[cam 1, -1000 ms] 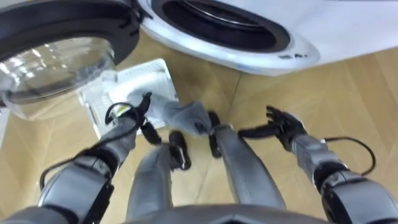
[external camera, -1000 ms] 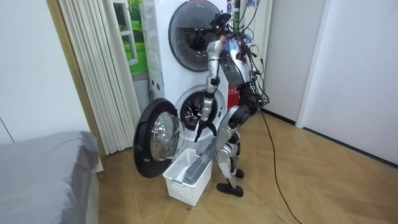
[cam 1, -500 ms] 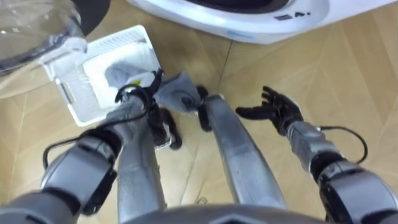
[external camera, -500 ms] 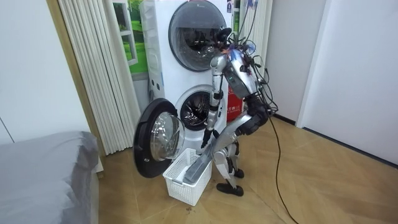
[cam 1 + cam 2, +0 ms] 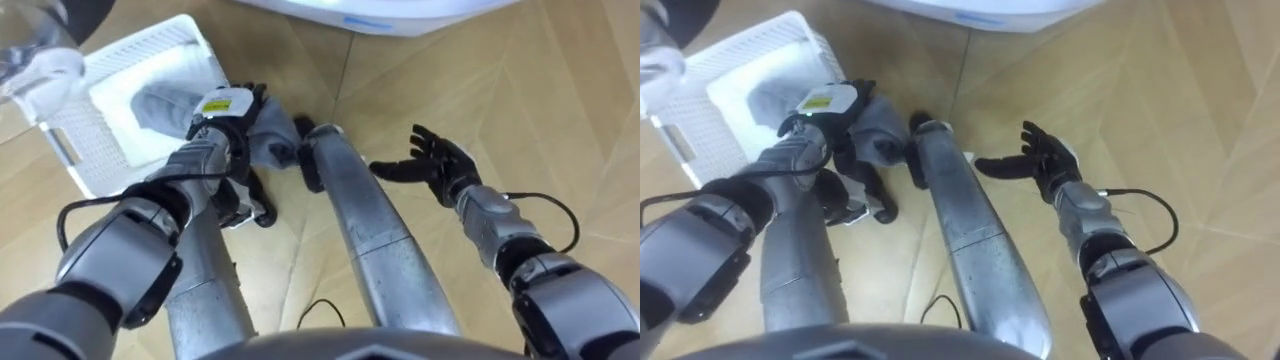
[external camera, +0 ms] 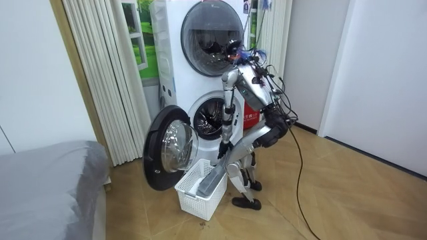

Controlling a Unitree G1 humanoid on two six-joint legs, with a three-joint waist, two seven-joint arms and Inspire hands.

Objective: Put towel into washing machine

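A grey towel [image 5: 158, 104] lies in a white laundry basket [image 5: 188, 30] on the floor and hangs over its near rim, shown as towel [image 6: 212, 180] in the room view. My left hand [image 5: 226, 108] hangs just over the draped end, with its fingers spread loosely and nothing held between them. My right hand [image 5: 436, 166] is open, its fingers spread above the bare floor on the right. The washing machine's lower drum [image 6: 209, 120] stands open, and its white front rim [image 5: 400, 14] crosses the top of the eye view.
The open round door [image 6: 169, 148] swings out to the room view's left, beside the basket [image 6: 193, 197]. A second drum [image 6: 207, 30] sits above. A grey bed [image 6: 47, 180] and a curtain [image 6: 100, 73] stand on the left. Wooden floor stretches away to the right.
I have bent further forward, and my view has dropped from the drum toward the floor. My left hand has come down closer to the towel. My right hand stays open.
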